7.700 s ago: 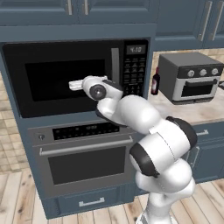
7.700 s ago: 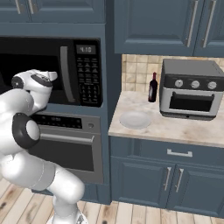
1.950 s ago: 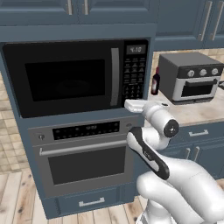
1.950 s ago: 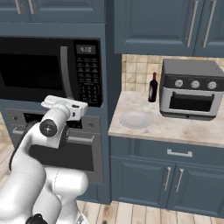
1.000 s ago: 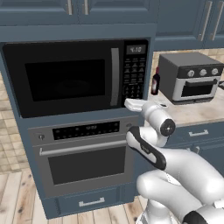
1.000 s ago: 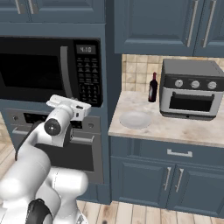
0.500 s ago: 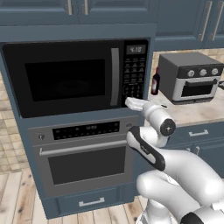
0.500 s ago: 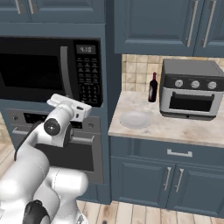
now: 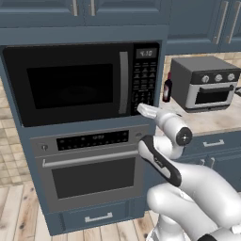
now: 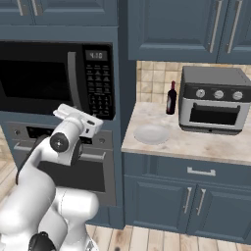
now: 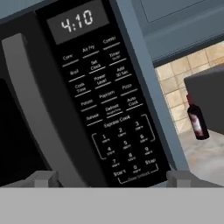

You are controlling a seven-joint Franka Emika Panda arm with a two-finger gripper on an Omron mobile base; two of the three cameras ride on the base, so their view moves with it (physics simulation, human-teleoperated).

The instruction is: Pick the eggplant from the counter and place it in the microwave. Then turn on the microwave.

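Black glass fronts the microwave, its door closed, and I have the gripper poised at the bottom of the keypad — display reading 4:10. In the hand view the two finger tips stand wide apart, released and holding nothing, flanking the lowest row of buttons. I cannot see the eggplant. On the counter sit a white plate near the front left corner, a dark red bottle and a grey toaster oven towards the back.
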